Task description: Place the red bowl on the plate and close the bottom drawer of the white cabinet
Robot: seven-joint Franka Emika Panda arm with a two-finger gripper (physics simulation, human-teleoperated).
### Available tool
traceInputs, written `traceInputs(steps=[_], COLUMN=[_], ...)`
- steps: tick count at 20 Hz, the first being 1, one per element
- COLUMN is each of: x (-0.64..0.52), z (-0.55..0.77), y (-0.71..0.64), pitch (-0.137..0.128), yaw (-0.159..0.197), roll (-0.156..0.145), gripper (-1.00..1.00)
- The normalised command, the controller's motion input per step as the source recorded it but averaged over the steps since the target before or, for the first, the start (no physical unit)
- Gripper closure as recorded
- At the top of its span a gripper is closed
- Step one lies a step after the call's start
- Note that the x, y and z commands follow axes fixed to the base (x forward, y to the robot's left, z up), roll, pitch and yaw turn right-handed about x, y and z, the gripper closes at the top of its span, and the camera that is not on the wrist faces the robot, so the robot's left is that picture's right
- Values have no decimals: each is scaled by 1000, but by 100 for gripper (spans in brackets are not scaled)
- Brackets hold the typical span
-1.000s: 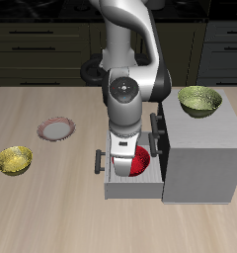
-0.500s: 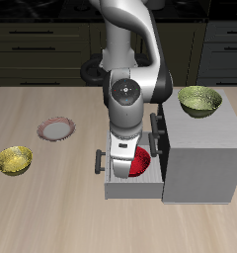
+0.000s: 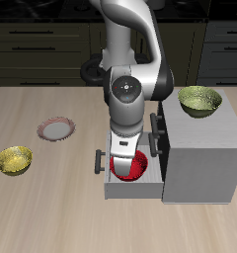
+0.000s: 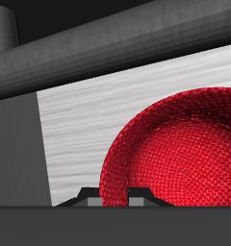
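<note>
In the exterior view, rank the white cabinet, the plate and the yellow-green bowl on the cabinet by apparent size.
1. White cabinet, clearly largest.
2. Yellow-green bowl on top of it.
3. Plate, only slightly smaller-looking than the bowl; that ranking is unsure, as they sit at different heights.

The table point(image 3: 51, 212) is light wood with a soft grain — it runs from edge to edge. Behind its back edge stand dark cabinets point(image 3: 41, 44) with thin dark handles on their drawers. A dark counter top sits over them. The light is even — shadows on the table are faint.
</note>
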Motion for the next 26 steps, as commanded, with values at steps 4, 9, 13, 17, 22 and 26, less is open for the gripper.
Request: traceInputs(steps=[4, 9, 13, 17, 22, 26], x=[-53, -75, -111, -126, -119, -89], z=[114, 238, 297, 231, 259, 346], y=[-20, -14, -97, -139, -109, -135], pitch=[-5, -24, -30, -18, -24, -38], yaw=[11, 6, 3, -4, 10, -30], roll=[-12, 2, -12, -27, -22, -26], gripper=[100, 100, 100, 100, 100, 100])
